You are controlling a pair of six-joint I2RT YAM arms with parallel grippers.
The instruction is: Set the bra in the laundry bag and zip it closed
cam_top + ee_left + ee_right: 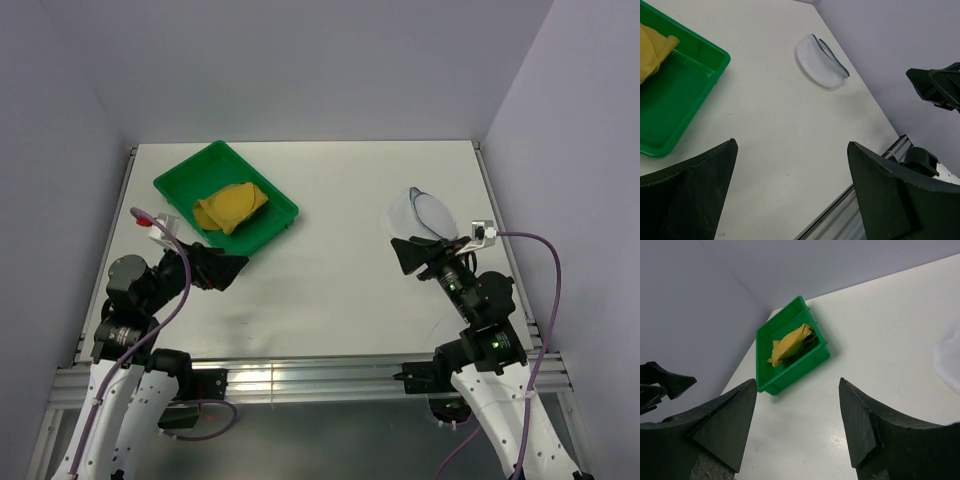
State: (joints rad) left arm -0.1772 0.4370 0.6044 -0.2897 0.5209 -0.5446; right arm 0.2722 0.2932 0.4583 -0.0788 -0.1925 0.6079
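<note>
The mustard-yellow bra (232, 205) lies crumpled in a green tray (180, 179) at the back left; it also shows in the right wrist view (790, 344) and at the left edge of the left wrist view (652, 50). The white mesh laundry bag (424, 215) with a dark zipper rim lies on the table at the right, seen too in the left wrist view (820, 62). My left gripper (228, 270) is open and empty, just in front of the tray. My right gripper (410, 255) is open and empty, just in front of the bag.
The green tray (762, 336) sits slanted near the table's back left corner. The white table (340, 290) ends in a metal rail at the near edge. Purple-grey walls stand close on three sides.
</note>
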